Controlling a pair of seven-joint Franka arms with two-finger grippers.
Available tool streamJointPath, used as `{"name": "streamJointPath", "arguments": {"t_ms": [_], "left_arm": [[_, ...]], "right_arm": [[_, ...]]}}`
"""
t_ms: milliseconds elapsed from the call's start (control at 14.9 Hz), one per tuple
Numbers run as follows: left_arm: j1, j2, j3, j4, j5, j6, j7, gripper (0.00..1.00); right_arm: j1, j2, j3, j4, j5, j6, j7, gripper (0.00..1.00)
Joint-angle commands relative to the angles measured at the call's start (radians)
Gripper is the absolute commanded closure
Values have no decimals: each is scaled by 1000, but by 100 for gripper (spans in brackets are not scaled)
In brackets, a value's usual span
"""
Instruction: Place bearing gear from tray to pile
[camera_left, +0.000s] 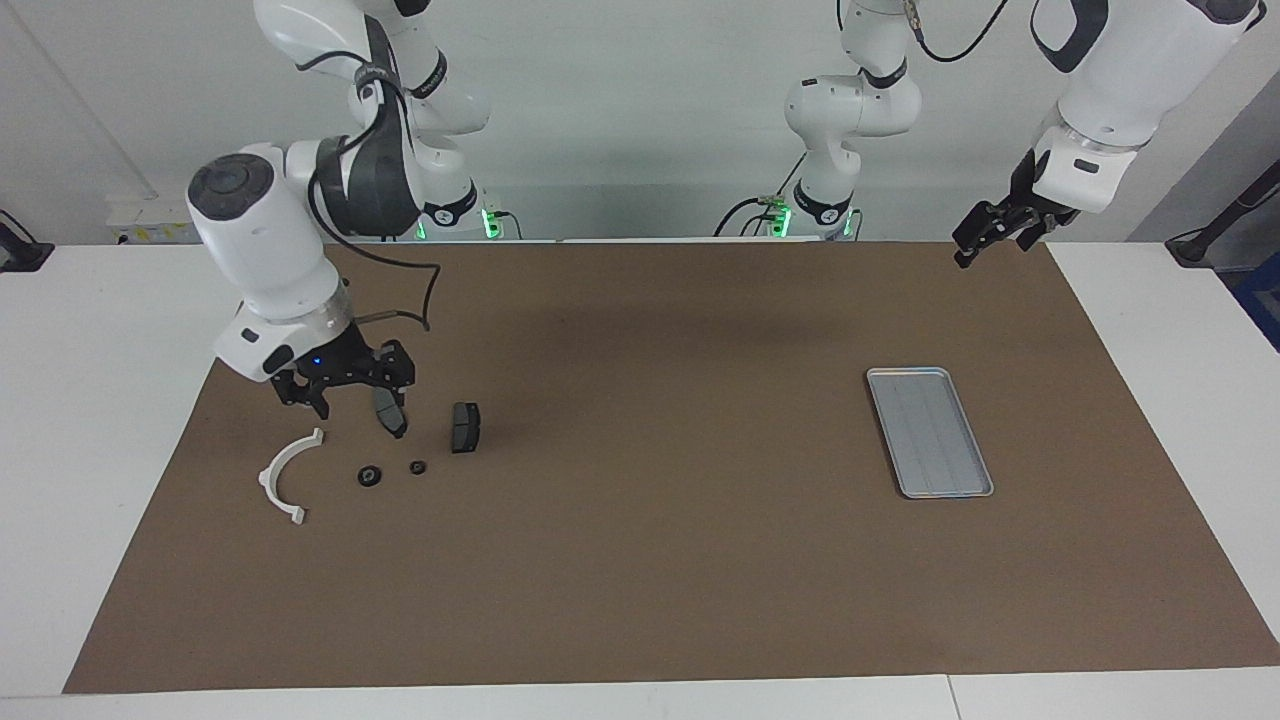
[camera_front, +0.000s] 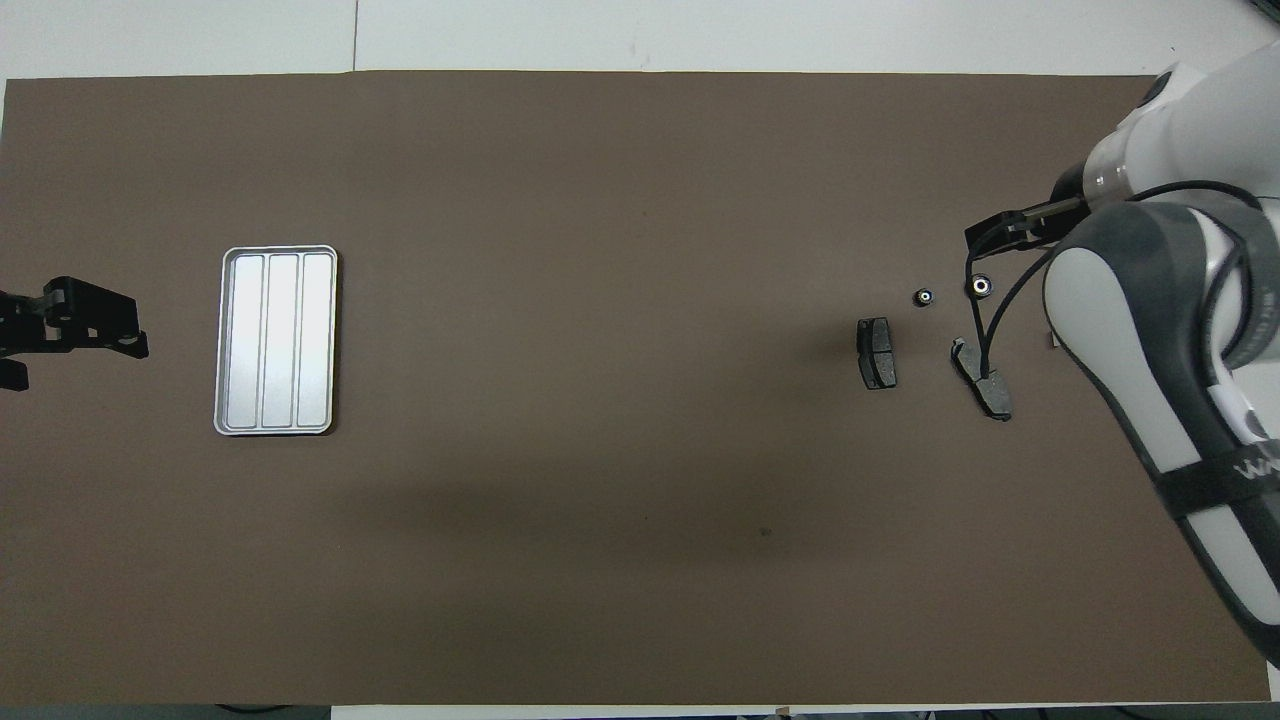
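Note:
The small black bearing gear (camera_left: 417, 467) (camera_front: 923, 296) lies on the brown mat in the pile, beside a slightly larger black round part (camera_left: 370, 476) (camera_front: 981, 286). The pile also holds a white half-ring bracket (camera_left: 283, 478) and two dark brake pads (camera_left: 465, 427) (camera_left: 390, 411). My right gripper (camera_left: 345, 395) hangs open and empty above the pile, over the spot between the bracket and the nearer brake pad. The silver tray (camera_left: 930, 432) (camera_front: 277, 340) lies toward the left arm's end with nothing in it. My left gripper (camera_left: 985, 232) (camera_front: 70, 325) waits open in the air, off the tray's end.
A brown mat (camera_left: 650, 560) covers most of the white table. The right arm's white and grey links (camera_front: 1160, 330) hide the bracket in the overhead view. A black cable (camera_left: 420, 290) loops beside the right wrist.

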Motion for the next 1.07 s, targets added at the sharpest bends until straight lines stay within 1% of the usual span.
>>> {"name": "streamJointPath", "arguments": {"t_ms": [0, 134, 268, 335, 469, 536, 670, 804, 1005], "left_arm": [[7, -21, -7, -18, 5, -7, 4, 0], [7, -21, -7, -18, 5, -8, 4, 0], [7, -21, -7, -18, 5, -7, 4, 0], [9, -21, -7, -18, 5, -8, 5, 0], [7, -21, -7, -18, 5, -8, 4, 0], [7, -21, -7, -18, 5, -7, 4, 0], [9, -21, -7, -18, 5, -7, 4, 0], [7, -21, -7, -18, 5, -7, 4, 0], [7, -21, -7, -18, 5, -7, 4, 0]], "right_arm": [[-38, -73, 8, 21, 4, -114, 11, 0], [-47, -136, 9, -18, 4, -197, 16, 0], [-50, -153, 6, -23, 6, -204, 16, 0], [-70, -172, 8, -28, 7, -208, 16, 0], [-76, -225, 8, -61, 10, -236, 16, 0], [-73, -250, 8, -84, 12, -230, 19, 0], [-56, -261, 15, -89, 10, -227, 86, 0], [-10, -271, 19, -88, 10, -224, 149, 0], [4, -267, 17, -80, 7, -198, 128, 0]]}}
